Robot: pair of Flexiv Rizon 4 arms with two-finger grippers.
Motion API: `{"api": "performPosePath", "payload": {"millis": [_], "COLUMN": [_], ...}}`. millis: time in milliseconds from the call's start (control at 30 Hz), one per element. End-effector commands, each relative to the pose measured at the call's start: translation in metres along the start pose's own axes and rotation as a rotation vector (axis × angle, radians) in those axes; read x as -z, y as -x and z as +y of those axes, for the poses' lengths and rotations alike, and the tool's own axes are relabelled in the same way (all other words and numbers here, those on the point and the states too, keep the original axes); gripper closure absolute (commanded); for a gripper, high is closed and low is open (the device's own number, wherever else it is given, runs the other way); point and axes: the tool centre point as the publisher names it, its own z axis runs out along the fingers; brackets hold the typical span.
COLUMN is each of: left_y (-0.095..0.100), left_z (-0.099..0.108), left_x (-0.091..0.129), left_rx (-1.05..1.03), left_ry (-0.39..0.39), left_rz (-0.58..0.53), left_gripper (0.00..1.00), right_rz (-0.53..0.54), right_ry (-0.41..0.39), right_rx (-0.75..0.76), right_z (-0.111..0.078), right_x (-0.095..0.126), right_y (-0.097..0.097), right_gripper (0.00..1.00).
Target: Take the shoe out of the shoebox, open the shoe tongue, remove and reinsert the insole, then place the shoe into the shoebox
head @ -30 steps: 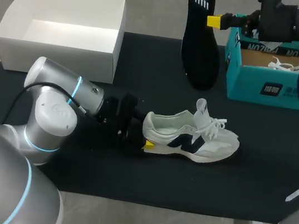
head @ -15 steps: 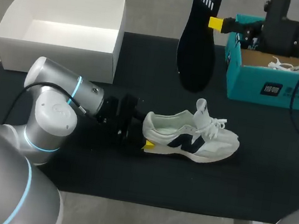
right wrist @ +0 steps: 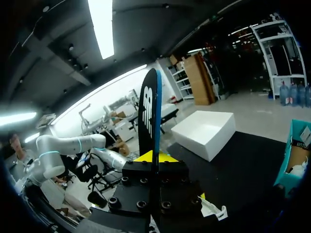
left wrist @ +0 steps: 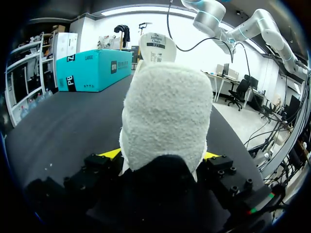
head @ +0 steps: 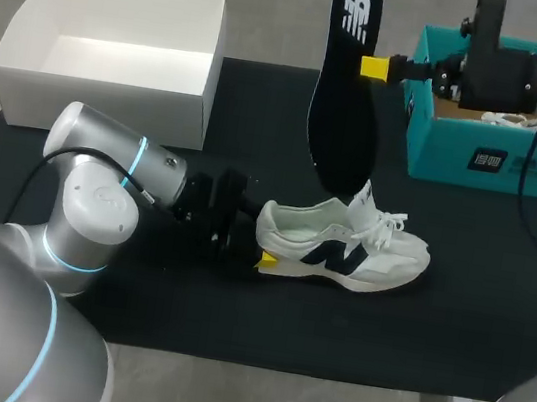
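Observation:
A white shoe [head: 343, 245] lies on its sole on the black mat [head: 432, 327], toe to the right. Its tongue [head: 361, 197] stands up. My left gripper [head: 260, 246] is at the heel; in the left wrist view the left gripper [left wrist: 161, 155] has a yellow tip pressed against each side of the shoe's heel [left wrist: 165, 107]. My right gripper [head: 374, 67] is shut on a black insole [head: 344, 101], held upright on edge above the mat. The insole's lower end hangs just over the shoe's opening. In the right wrist view the insole [right wrist: 148, 116] rises from the right gripper [right wrist: 155, 156].
A teal shoebox [head: 458, 153] stands at the back right, with a second shoe's laces [head: 508, 119] showing inside. An open white box [head: 108, 56] sits at the back left. The right arm's body hovers over the teal shoebox.
My right arm has carried the insole down and toward the shoe, so its lower end now reaches the tongue. The left arm and the shoe have stayed put.

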Motion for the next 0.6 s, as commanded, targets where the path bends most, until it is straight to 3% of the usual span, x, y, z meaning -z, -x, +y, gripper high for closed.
{"api": "performPosePath", "payload": {"millis": [33, 433, 600], "left_y": [0.001, 0.001, 0.001], "left_z": [0.001, 0.001, 0.001], "left_x": [-0.002, -0.002, -0.002], "left_rx": [0.0, 0.0, 0.0], "left_ry": [0.001, 0.001, 0.001], "left_rz": [0.001, 0.001, 0.001], "left_gripper": [1.0, 1.0, 1.0], "right_rz": [-0.054, -0.092, -0.136], "right_ry": [-0.01, -0.047, -0.034], "right_rx": [-0.015, -0.083, -0.09], "right_z": [-0.001, -0.013, -0.019], "right_x": [0.022, 0.043, 0.05], "right_y": [-0.027, -0.1, -0.113], "right_gripper": [1.0, 1.0, 1.0]}}
